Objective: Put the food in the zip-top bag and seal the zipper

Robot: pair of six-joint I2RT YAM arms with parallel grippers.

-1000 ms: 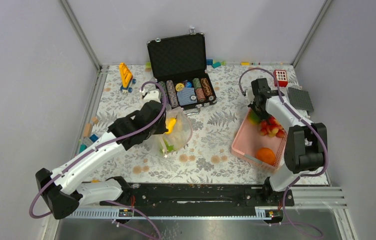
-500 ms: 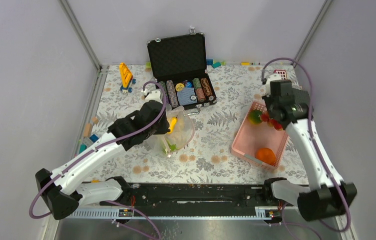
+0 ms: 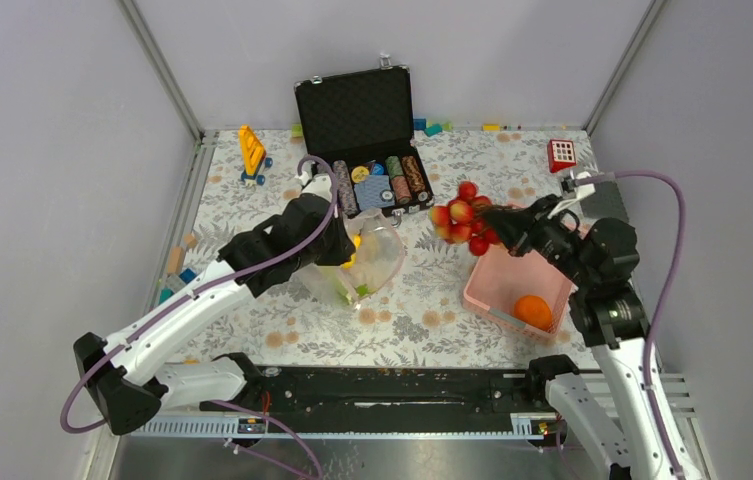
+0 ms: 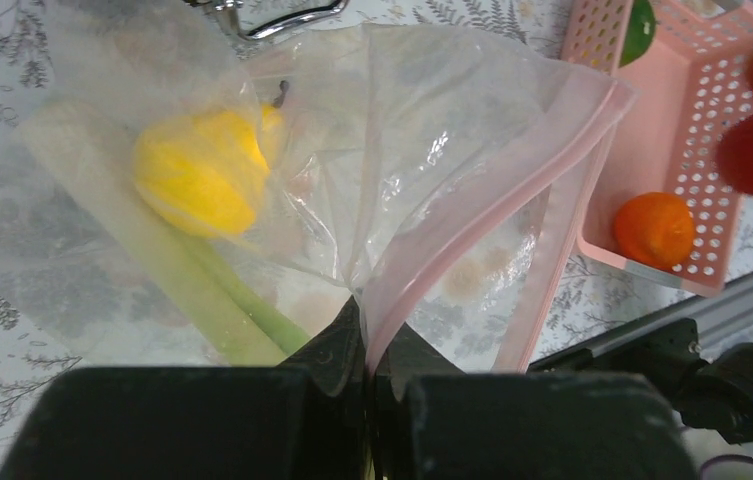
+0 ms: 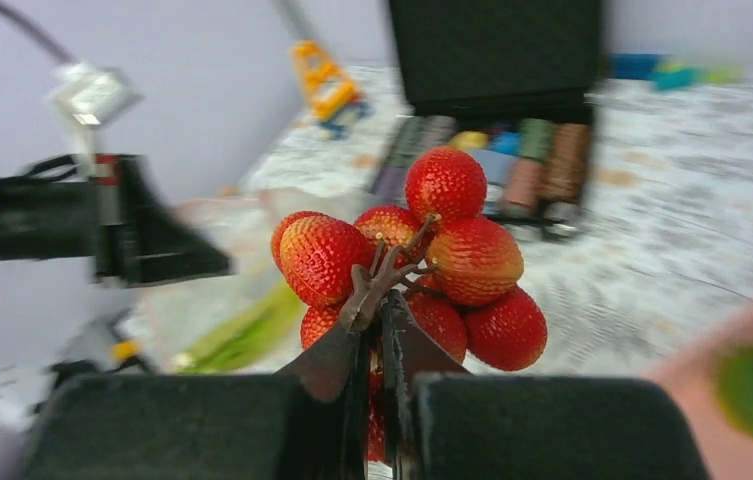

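The clear zip-top bag (image 3: pixel 370 262) lies left of centre, its mouth held up and open toward the right. My left gripper (image 3: pixel 342 248) (image 4: pixel 367 345) is shut on the pink zipper (image 4: pixel 452 255) at the mouth's edge. A yellow pear (image 4: pixel 197 170) and a pale-green celery stalk (image 4: pixel 222 290) are inside the bag. My right gripper (image 3: pixel 497 228) (image 5: pixel 380 320) is shut on the stem of the red cluster (image 3: pixel 462 222) (image 5: pixel 422 250), held in the air between the bag and the pink basket (image 3: pixel 500 275). An orange (image 3: pixel 533 310) (image 4: pixel 655 227) and a green round fruit (image 4: pixel 637 25) are in the basket.
An open black case of poker chips (image 3: pixel 362 130) stands behind the bag. A yellow toy (image 3: pixel 251 150) is at the back left, a red block (image 3: pixel 561 154) at the back right, and small blocks (image 3: pixel 177 262) along the left edge.
My right arm has lifted the red cluster out of the basket and swung it left toward the bag. My left gripper still holds the bag's mouth, shifted slightly.
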